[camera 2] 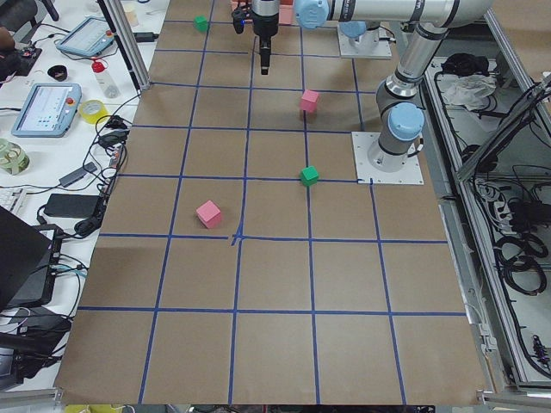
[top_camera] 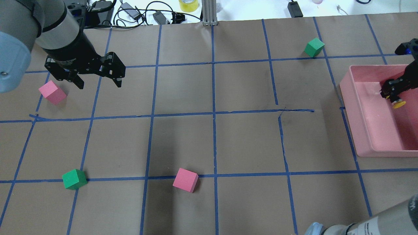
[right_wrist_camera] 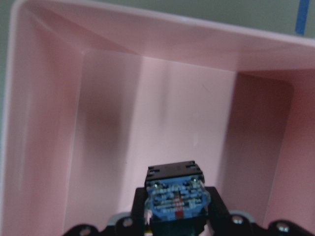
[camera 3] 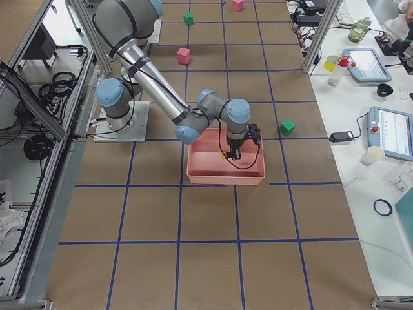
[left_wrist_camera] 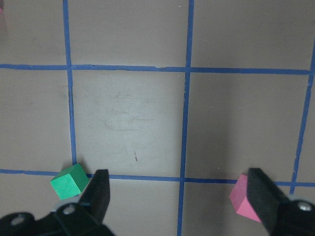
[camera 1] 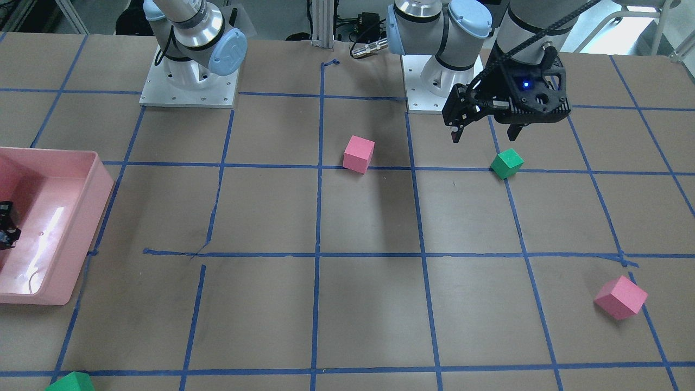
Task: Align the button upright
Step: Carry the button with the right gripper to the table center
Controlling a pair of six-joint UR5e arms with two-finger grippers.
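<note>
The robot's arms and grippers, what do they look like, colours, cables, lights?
Both arms are silvery grey tubes with pale blue round joint caps. A black ribbed cable runs down the left arm to the left gripper, which is black and angular, with a small blue light and two black fingers. The right gripper is black too.

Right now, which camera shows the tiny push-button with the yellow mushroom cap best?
Overhead exterior: the yellow-capped push-button shows cap and black body in the right gripper. Right wrist shows only its base end; exterior right, a speck.
</note>
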